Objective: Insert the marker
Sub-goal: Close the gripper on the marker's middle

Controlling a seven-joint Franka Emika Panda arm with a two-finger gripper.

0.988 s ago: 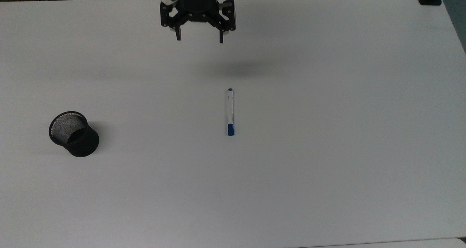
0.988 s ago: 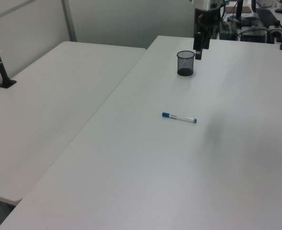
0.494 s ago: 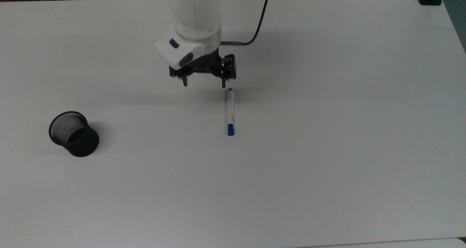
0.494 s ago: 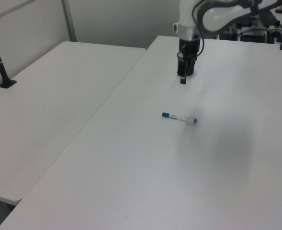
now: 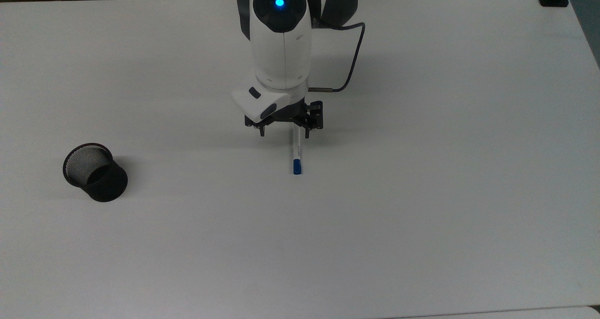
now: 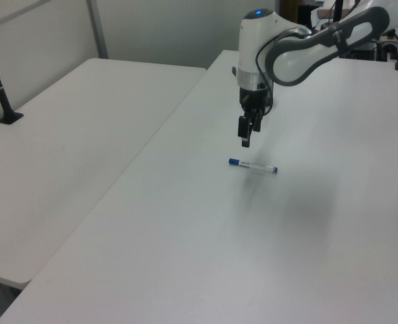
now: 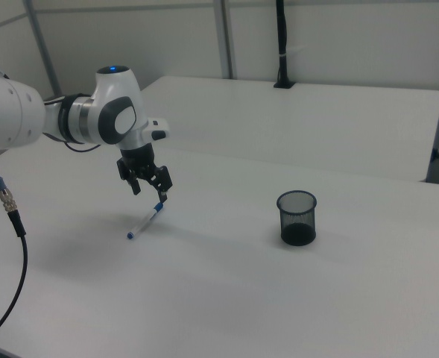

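While the gripper [image 5: 284,132] hangs wide open above it, the marker [image 5: 296,153] on the desk [image 5: 422,192] looks light, stiff and slippery; mid-barrel seems the safest hold.

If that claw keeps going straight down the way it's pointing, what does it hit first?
Probably the marker lying on the table: the gripper hangs open above its far end. Depth is unclear, so the fingers may meet bare tabletop beside it.

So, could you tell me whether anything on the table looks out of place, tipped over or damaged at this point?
Nothing stands out. The marker lies flat and whole on the white table, the black mesh cup stands upright well apart from it, and the claw hangs open above the marker's far end. No spill or damage shows.
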